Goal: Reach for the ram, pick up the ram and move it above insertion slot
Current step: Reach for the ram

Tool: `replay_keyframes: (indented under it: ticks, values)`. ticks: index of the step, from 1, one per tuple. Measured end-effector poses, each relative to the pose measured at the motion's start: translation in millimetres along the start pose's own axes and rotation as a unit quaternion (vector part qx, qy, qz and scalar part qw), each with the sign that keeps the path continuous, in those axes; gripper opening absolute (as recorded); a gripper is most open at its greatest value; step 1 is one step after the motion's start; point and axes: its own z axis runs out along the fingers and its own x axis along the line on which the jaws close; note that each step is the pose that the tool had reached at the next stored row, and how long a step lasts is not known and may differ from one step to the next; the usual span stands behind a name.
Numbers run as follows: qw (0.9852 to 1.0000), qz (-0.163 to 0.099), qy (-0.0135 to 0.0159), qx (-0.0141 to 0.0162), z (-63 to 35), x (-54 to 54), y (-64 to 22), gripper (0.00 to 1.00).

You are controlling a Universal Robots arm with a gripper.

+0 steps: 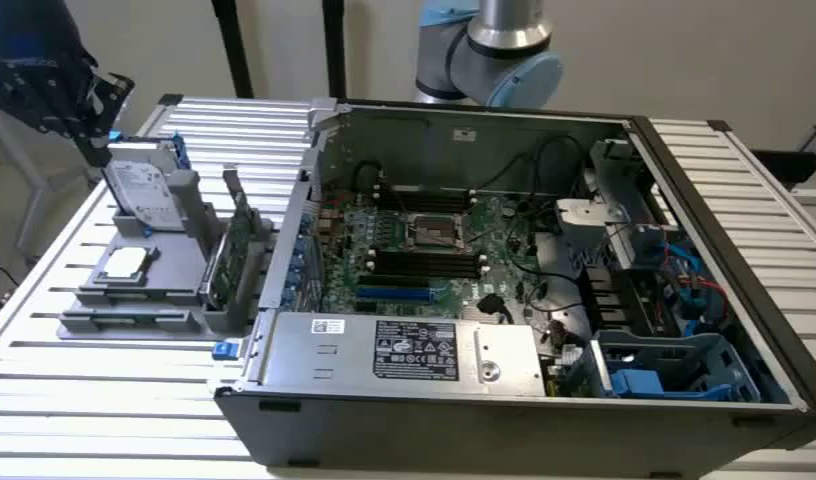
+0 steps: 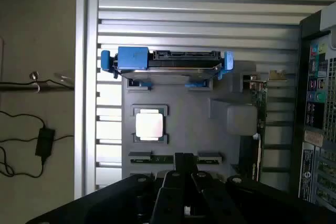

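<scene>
Green, long, narrow ram (image 2: 160,159) in grey holder (image 2: 184,124) slot; tool (image 2: 184,158) pressed together, holding nothing.

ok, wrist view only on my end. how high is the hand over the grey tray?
Observer: High. In the exterior view the hand hangs well above the tray, clear of everything on it.
Operator: Here the shut hand covers part of the ram. Is the case open?
Observer: Yes. The case has no side panel, so the motherboard is exposed.
Operator: Slots?
Observer: The long black slots mid-board look empty.
</scene>
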Motion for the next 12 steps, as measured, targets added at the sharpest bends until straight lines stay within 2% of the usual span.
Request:
replay_keyframes:
  ticks: [12]
  values:
    - [1.0000, 0.000, 0.0000, 0.0000, 0.0, 0.0, 0.0, 0.11]
